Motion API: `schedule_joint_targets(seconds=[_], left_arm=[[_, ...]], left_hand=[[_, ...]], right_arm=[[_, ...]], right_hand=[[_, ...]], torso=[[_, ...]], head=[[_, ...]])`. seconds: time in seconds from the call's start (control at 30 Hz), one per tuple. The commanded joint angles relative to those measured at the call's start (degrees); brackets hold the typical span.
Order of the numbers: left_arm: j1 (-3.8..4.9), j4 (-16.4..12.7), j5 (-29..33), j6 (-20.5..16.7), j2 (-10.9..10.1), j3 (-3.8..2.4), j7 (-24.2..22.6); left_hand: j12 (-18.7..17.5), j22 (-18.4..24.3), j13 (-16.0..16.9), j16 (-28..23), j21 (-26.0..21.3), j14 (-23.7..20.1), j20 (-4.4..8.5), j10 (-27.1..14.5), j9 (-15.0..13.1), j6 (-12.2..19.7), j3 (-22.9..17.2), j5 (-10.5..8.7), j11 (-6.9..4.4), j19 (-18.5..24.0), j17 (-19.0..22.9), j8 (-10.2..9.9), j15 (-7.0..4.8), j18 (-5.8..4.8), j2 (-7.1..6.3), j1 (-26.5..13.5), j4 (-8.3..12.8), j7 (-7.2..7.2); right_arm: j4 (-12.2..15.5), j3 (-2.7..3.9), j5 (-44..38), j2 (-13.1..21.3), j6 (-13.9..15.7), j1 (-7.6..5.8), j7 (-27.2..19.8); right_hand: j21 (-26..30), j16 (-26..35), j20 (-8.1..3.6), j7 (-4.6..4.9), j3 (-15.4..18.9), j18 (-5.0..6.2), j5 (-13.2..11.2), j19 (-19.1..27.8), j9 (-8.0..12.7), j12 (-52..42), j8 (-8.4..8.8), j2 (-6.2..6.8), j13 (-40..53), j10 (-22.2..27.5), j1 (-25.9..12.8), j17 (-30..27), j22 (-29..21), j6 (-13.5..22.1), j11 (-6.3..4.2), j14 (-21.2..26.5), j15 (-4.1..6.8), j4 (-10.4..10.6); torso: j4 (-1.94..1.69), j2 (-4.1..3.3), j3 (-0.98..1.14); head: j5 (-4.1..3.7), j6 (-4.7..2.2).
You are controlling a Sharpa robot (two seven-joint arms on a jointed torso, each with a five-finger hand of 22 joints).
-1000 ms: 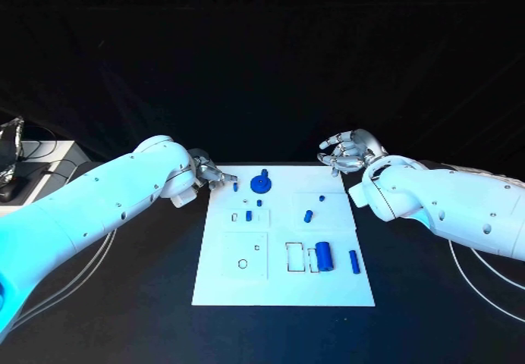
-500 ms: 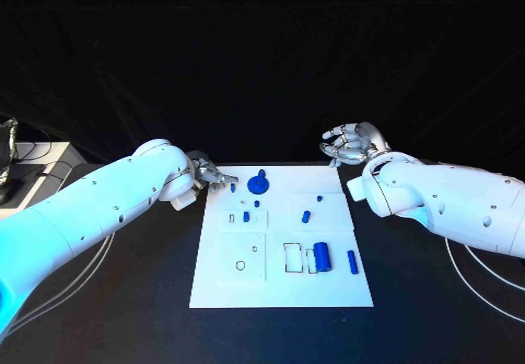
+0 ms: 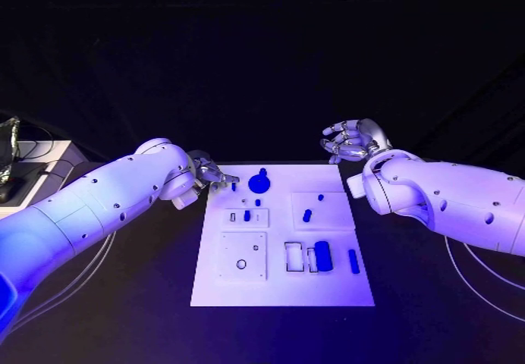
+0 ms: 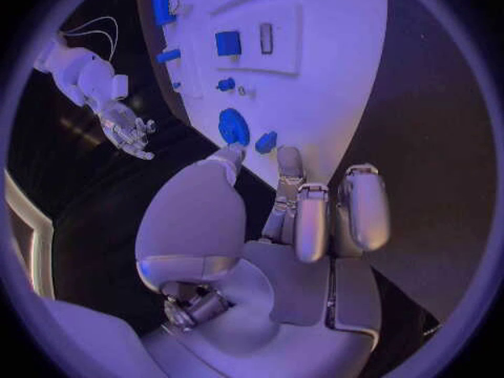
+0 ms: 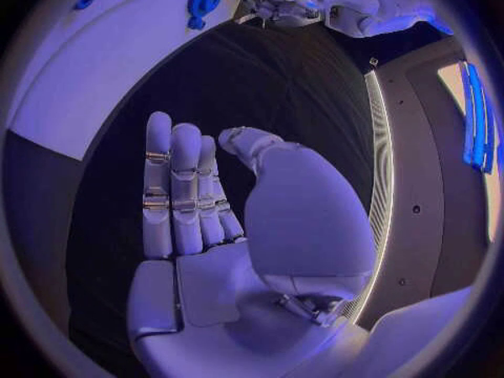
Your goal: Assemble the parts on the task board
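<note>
The left hand (image 3: 208, 177) sits at the far left corner of the flat white rectangular task board (image 3: 282, 284), its silver fingers curled in toward the board's edge. In the left wrist view two fingertips (image 4: 289, 155) reach almost to a small blue peg-like part (image 4: 265, 142) at the board's rim, but whether they pinch it or merely lie beside it I cannot tell.

The right hand (image 3: 350, 142) is raised beyond the far right corner of the board, apart from it, palm turned inward. The right wrist view shows its fingers (image 5: 173, 189) straight and side by side, thumb apart from them, nothing in its grasp — released.

Just beyond the left hand's fingertips lies a round blue disc-shaped part (image 3: 260, 182) with a small knob. Further from that hand, toward the board's middle, small blue pegs (image 3: 247, 215) stand in raised white square blocks (image 3: 321, 211). Nearest the robot, well away from both hands, a thick blue cylinder (image 3: 323, 253) lies beside a rectangular frame (image 3: 294, 256), with a slim blue bar (image 3: 353, 261) on its right-hand side.

The board rests on a black table (image 3: 109, 318); dark cloth hangs behind it.
</note>
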State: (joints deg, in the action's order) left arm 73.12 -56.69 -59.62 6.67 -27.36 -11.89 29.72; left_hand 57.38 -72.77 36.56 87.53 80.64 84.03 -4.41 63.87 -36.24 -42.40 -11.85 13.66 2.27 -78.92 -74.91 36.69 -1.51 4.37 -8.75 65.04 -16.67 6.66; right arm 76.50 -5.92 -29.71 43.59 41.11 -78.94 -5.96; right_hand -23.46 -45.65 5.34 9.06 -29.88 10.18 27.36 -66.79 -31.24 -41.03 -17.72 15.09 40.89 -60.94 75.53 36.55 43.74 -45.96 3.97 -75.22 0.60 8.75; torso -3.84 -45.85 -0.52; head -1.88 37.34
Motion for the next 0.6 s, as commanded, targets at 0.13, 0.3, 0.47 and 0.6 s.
schedule_joint_targets(seconds=[0.13,0.3,0.47,0.6], left_arm=[[0.07,0.42,1.12,1.18,0.70,0.23,-0.54],[0.06,0.65,1.27,1.24,1.07,0.48,-0.58],[0.06,0.99,1.36,1.27,1.35,0.64,-0.60],[0.06,1.22,1.39,1.21,1.46,0.73,-0.59]], left_hand=[[-0.05,-0.11,-0.01,0.26,0.25,4.49,-0.29,-0.42,0.35,-0.58,-0.32,-0.04,0.07,0.07,-10.99,-0.14,0.29,-0.36,1.36,1.45,-0.01,0.11],[-0.06,-0.18,-0.07,0.31,0.29,4.52,-0.28,-0.46,0.40,-0.70,-0.40,-0.03,0.05,0.04,-11.08,-0.08,0.28,-0.37,1.48,1.71,-0.01,0.09],[-0.06,-0.18,-0.07,0.31,0.29,4.52,-0.28,-0.46,0.40,-0.70,-0.40,-0.03,0.05,0.04,-11.08,-0.08,0.28,-0.37,1.48,1.71,-0.01,0.09],[0.04,-0.24,0.07,0.32,0.32,4.53,-0.28,-0.39,0.41,-0.73,-0.39,-0.05,0.05,0.00,-11.10,-0.07,0.27,-0.39,1.48,1.73,-0.04,0.09]], right_arm=[[0.19,0.03,0.39,0.08,0.04,-0.02,-1.22],[0.23,0.03,0.39,0.07,0.04,-0.03,-1.19],[0.23,0.03,0.39,0.06,0.03,-0.03,-1.13],[0.25,0.03,0.39,0.04,0.05,-0.04,-1.02]], right_hand=[[0.42,0.29,0.19,0.15,0.01,0.23,0.19,-0.25,-0.08,0.40,-0.14,-0.25,-0.11,0.10,-0.40,-0.09,-0.10,0.38,-0.01,0.12,-0.16,-0.34],[0.47,0.39,0.20,0.15,0.00,0.23,0.21,-0.27,-0.08,0.41,-0.13,-0.27,-0.17,0.09,-0.42,-0.09,-0.15,0.43,0.00,0.09,-0.15,-0.36],[0.54,0.54,0.19,0.15,-0.02,0.23,0.24,-0.30,-0.09,0.44,-0.11,-0.27,-0.26,0.09,-0.40,-0.09,-0.21,0.48,-0.01,0.06,-0.15,-0.43],[0.54,0.54,0.19,0.15,-0.02,0.23,0.24,-0.30,-0.09,0.44,-0.11,-0.27,-0.26,0.09,-0.40,-0.09,-0.21,0.48,-0.01,0.06,-0.15,-0.43]], torso=[[0.04,-0.04,-0.08],[0.05,-0.12,-0.12],[0.00,-0.08,-0.09],[-0.01,-0.14,-0.10]], head=[[0.07,0.12],[-0.08,0.21],[-0.11,0.36],[-0.28,0.38]])
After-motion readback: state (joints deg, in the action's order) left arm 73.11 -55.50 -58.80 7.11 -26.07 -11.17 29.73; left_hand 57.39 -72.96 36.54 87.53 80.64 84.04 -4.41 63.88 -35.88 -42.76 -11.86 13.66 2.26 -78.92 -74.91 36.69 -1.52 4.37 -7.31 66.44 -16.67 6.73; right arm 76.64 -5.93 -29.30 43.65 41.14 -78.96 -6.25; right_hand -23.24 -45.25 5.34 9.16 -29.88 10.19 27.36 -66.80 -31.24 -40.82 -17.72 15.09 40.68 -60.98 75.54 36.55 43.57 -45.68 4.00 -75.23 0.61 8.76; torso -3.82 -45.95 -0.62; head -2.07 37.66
